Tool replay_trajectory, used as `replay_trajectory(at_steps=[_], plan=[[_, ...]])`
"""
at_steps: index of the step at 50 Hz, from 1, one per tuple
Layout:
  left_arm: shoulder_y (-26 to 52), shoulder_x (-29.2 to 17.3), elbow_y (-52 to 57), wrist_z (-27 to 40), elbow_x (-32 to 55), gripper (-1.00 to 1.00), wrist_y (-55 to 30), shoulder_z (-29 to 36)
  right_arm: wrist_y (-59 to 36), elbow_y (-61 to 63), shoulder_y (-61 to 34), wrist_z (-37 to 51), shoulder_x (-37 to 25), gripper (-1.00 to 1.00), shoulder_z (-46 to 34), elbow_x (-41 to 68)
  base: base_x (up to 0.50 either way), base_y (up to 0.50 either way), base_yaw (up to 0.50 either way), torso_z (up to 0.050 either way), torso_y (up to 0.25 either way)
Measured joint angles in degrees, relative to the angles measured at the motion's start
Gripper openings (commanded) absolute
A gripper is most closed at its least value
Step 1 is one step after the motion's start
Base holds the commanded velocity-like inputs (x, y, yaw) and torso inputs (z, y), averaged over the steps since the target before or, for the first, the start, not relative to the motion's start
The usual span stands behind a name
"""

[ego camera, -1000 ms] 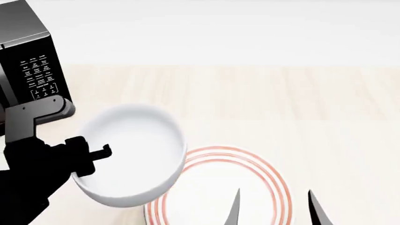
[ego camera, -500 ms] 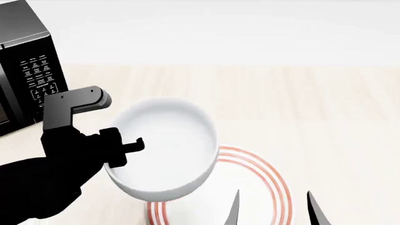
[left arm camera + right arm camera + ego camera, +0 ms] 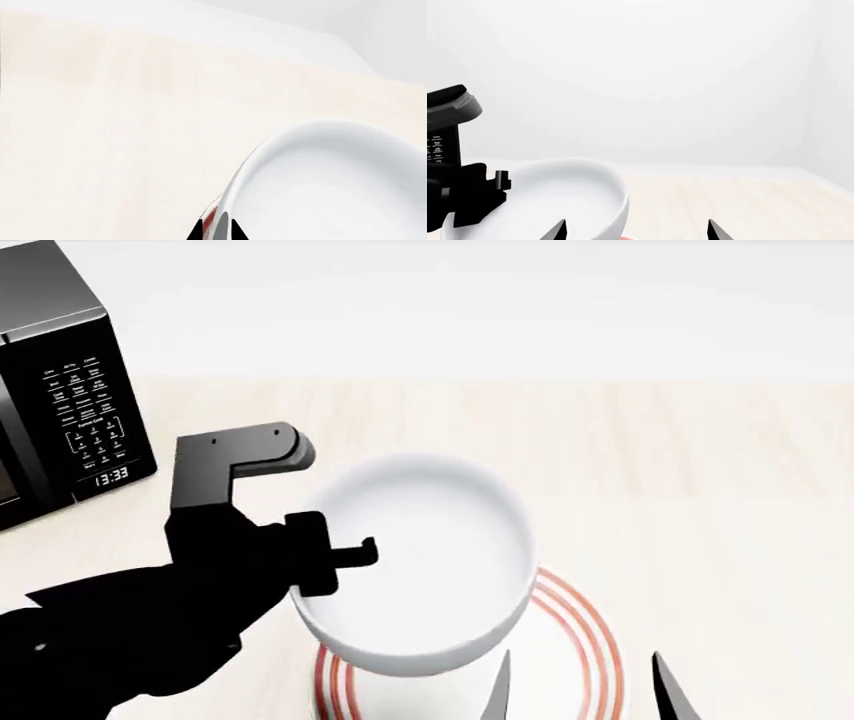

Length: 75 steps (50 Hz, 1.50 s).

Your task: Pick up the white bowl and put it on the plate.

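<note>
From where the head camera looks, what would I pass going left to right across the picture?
Microwave → left gripper gripping the bowl's rim → white bowl → right gripper, its two fingertips poking up at the bottom edge. The plate sits under the bowl, so I leave it out of the order.

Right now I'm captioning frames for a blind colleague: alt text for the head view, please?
The left gripper holds the white bowl by its rim above the far-left part of the plate. A microwave stands far left; the right gripper's tips show at the bottom.
</note>
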State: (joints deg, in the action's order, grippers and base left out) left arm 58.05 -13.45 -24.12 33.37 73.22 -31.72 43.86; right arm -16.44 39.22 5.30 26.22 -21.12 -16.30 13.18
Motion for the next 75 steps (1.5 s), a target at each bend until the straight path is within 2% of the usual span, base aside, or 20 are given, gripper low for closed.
replay_trajectory(at_steps=[28, 75], plan=[[0.9, 5.6, -5.0, -2.9, -1.4, -1.00, 1.8, 2.2, 0.4, -0.8, -0.2, 0.1, -0.4, 1.00, -0.2, 0.6, 0.00, 0.00, 0.00, 0.000, 0.000], [0.2, 10.1, -17.8, -9.1, -4.7, -1.00, 8.9, 4.8, 1.0, -1.4, -0.3, 0.5, -0.9, 1.00, -0.9, 1.0, 0.00, 0.00, 0.00, 0.000, 0.000]])
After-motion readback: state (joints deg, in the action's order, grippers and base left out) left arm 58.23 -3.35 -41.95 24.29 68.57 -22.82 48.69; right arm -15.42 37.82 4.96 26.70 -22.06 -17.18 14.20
